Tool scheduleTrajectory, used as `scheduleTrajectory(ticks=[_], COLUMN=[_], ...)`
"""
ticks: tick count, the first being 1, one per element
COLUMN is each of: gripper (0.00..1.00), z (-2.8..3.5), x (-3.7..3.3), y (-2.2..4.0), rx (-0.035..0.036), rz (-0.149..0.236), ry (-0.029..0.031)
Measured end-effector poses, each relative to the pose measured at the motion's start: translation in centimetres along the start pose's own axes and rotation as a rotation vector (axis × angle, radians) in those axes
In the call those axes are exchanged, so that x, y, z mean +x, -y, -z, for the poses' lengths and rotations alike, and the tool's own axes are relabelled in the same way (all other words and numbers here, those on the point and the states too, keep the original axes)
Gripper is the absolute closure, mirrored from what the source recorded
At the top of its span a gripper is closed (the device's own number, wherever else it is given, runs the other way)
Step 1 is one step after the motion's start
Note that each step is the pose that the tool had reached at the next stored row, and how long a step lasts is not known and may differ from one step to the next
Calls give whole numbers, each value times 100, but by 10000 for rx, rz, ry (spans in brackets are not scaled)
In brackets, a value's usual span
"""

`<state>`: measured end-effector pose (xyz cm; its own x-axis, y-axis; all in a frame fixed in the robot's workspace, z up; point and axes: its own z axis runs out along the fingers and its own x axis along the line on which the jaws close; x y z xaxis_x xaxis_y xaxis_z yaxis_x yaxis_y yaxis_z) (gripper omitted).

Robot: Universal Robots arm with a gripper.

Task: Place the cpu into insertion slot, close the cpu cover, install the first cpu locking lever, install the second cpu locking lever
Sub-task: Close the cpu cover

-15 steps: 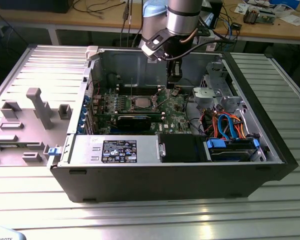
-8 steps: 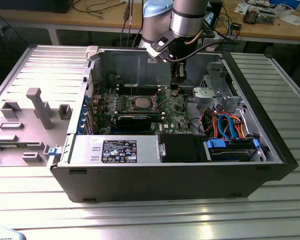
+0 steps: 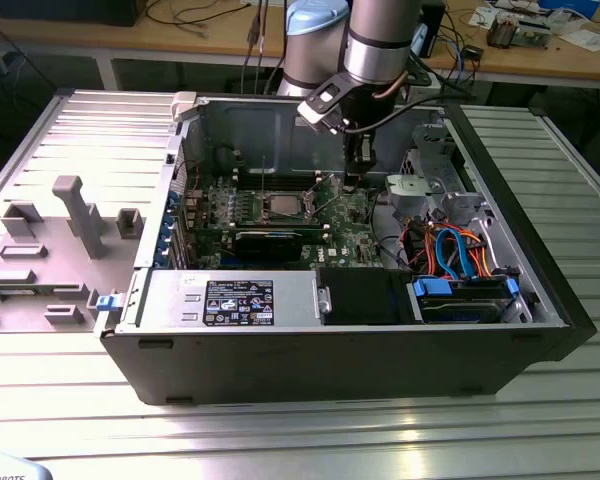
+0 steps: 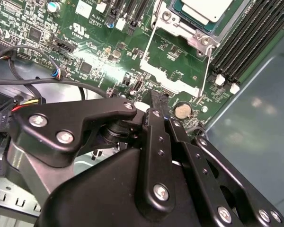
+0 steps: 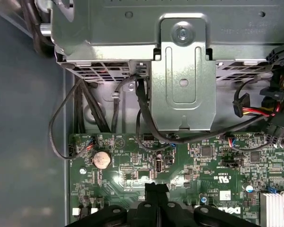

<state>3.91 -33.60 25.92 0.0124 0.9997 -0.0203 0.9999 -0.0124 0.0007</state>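
The tool (image 4: pixel 158 100) is narrow: in both wrist views its black fingertips (image 5: pixel 156 188) meet at a single point with nothing between them, so it carries nothing. It hangs low over the green circuit board (image 5: pixel 132 176) inside the open computer case (image 3: pixel 330 360), which rests on the ribbed metal surface (image 3: pixel 280 440). A round coin cell (image 4: pixel 182 111) sits just beside the tip, and nothing touches the tip as far as I can tell.

The cpu (image 4: pixel 206 8) is ahead of the tool, past the coin cell and well apart from the fingertips. Its dull silver top lies flat within the silvery border of the insertion slot (image 4: pixel 166 17), so placing the chip looks done.

The cpu cover (image 4: pixel 170 78) lies between the tool and the slot. It appears swung back off the chip, with bare green board showing through its square window, so I judge it not yet closed. A thin wire lever (image 4: pixel 208 66) runs along the side of the cover and does not look latched, though I cannot see its hook end.

By this reading one step of four is complete; the cover and both locking levers remain to be dealt with
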Motion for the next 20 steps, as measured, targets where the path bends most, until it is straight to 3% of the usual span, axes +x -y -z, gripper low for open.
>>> scheduleTrajectory(ticks=[20], gripper=[89], z=[-61], x=[2], y=[-29], rx=[1], rz=[0], ry=[-1])
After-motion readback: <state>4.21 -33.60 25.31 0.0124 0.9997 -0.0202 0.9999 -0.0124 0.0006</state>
